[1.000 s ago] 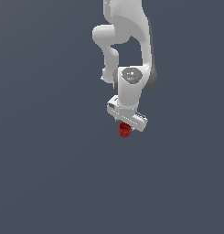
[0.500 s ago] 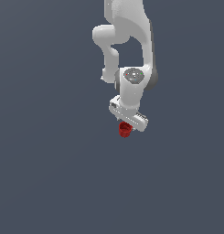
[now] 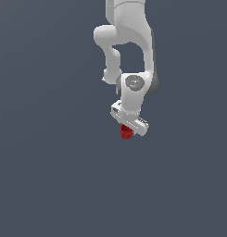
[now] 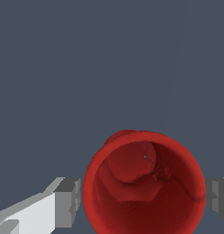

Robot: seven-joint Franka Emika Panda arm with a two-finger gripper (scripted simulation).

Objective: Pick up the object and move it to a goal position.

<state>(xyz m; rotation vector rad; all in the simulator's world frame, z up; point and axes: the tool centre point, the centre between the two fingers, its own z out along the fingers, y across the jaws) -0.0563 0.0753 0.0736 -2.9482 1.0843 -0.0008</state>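
Sitting directly beneath the white robot hand, the small glossy red cup (image 3: 126, 132) shows in the exterior view as a red knob poking out just below the gripper (image 3: 129, 130), against a plain slate-grey surface (image 3: 50, 176). Seen from the wrist view, the cup (image 4: 145, 185) fills much of the frame, its round rim facing the camera and its hollow, unevenly shaped interior open to view. Two grey fingers (image 4: 67, 202) flank the cup, one on either side of its rim, spread about as wide as the cup itself; a thin dark gap shows between the nearer finger and the cup wall, while the other finger sits at the frame's edge, so whether the pads actually press on the cup cannot be told. Above the cup in the exterior view, the white Panda arm (image 3: 129, 41) reaches down from the top of the frame, its wrist bent so the hand points downward and tilts slightly toward the exterior view's right
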